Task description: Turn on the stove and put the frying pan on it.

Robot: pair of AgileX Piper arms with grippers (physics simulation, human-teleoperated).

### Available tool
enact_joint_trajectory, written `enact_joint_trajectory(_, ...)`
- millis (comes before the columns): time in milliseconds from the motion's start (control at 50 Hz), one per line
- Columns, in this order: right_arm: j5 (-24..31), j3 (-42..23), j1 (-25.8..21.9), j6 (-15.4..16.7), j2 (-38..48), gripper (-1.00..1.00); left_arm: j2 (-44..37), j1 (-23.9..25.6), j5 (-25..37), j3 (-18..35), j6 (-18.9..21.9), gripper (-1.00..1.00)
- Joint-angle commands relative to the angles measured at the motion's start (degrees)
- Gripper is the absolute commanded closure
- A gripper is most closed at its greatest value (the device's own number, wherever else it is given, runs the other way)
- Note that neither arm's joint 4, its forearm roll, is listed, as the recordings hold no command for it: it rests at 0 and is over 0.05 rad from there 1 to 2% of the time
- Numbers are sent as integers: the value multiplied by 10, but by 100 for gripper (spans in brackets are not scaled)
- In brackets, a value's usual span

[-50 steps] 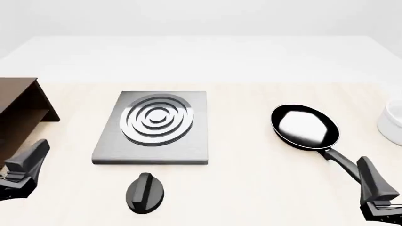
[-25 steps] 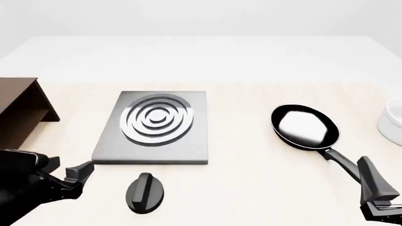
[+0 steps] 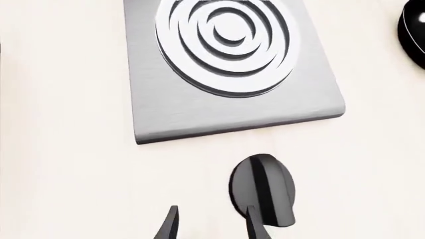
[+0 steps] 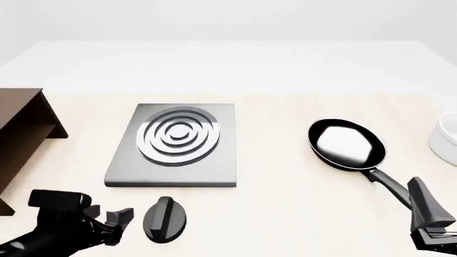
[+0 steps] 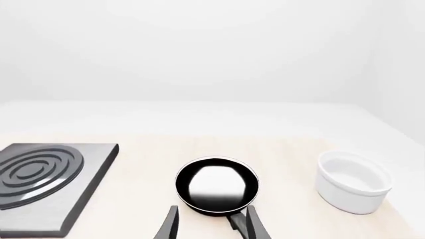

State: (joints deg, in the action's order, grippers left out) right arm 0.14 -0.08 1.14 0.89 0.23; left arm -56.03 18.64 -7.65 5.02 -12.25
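So the round black knob (image 4: 165, 218) with the raised ridge sits on the pale wooden desk (image 4: 286, 214) just in front of the near edge of the flat brushed-grey stove slab (image 4: 173, 145) with its silver concentric rings, not touching it. The ridge runs roughly front to back, tilted only a little. The left tool (image 4: 120, 219) is right beside the knob on its left, fingers spread; in the left wrist view one fingertip (image 3: 256, 226) overlaps the knob's near edge while the other (image 3: 169, 224) is over bare desk, so the knob lies off to one side of the gap, not centred. My guess is that it needs to slide sideways toward the knob so the ridge ends up between the fingers.

The shiny-bottomed round black frying pan (image 4: 347, 144) is well to the right of the stove, long handle pointing back toward the right tool (image 4: 428, 214), which hangs near the handle's end, fingers apart, gripping nothing. That arm's clearly nearer the pan.
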Motion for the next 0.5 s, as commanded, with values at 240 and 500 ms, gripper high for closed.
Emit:
enact_joint_trajectory(240, 1, -1, 4, -5, -2, -100, -192, 49, -199, -38, -73, -100)
enact_joint_trajectory(500, 2, 0, 6, -6, 0, -100, -247, 138, -297, -50, -174, -100)
